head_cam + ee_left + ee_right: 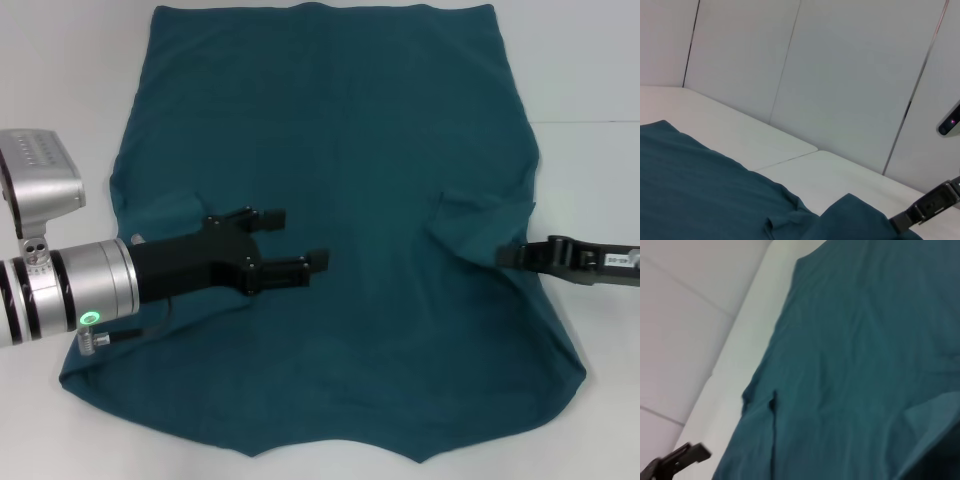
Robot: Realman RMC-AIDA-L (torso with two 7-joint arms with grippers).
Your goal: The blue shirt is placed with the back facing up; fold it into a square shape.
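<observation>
The blue shirt (350, 250) lies spread flat on the white counter (60, 80), plain side up, its long axis running away from the robot. The left tool (300, 240) hovers over the shirt's left half, fingers apart and empty, pointing inward. The right tool (520, 257) sits at the shirt's right edge by the sleeve fold; whether it's pinching cloth, I can't tell.
</observation>
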